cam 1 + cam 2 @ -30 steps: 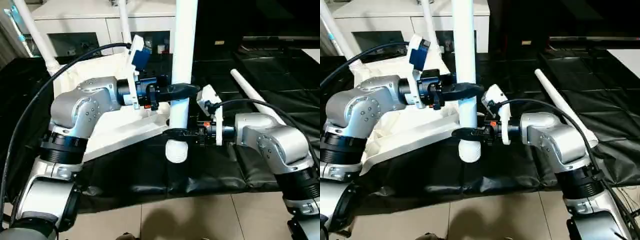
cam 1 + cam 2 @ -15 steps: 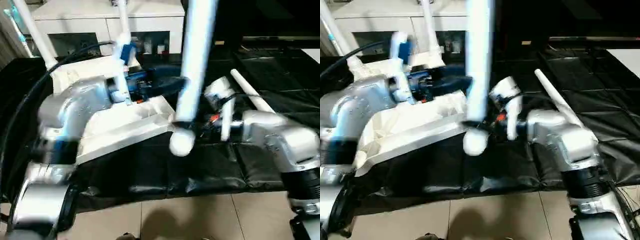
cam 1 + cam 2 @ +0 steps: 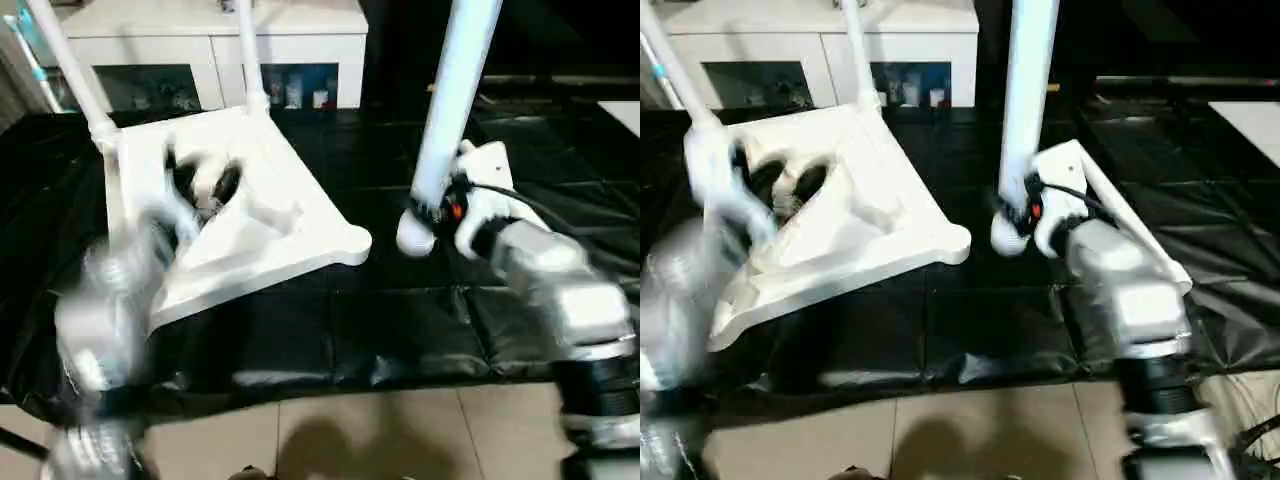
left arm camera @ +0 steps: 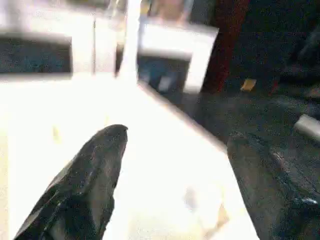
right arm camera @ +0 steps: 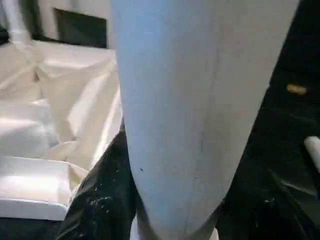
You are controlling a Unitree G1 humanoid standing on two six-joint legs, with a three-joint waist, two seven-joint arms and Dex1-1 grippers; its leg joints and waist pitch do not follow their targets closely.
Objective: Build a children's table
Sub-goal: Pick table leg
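Observation:
The children's table top (image 3: 270,215) lies upside down on the black cover, tilted, with two white legs (image 3: 70,65) (image 3: 250,55) standing in its far corners. My right gripper (image 3: 432,208) is shut on a third leg (image 3: 448,110) near its lower end. It holds this leg almost upright, just right of the top's near corner socket (image 3: 352,240). The right wrist view has that leg (image 5: 190,100) between the black fingers (image 5: 102,200). My left gripper (image 3: 203,180) hangs open over the top's underside, with nothing between its fingers (image 4: 95,170).
Another white leg (image 3: 1145,245) lies on the black-covered work table (image 3: 330,330) behind my right forearm. A white glass-door cabinet (image 3: 200,35) stands along the far side. Tiled floor (image 3: 350,435) runs along the table's near edge.
My left gripper has let go of the upright leg, opened, and drawn back left over the table top. The right gripper has carried the leg forward and to the right, beside the corner.

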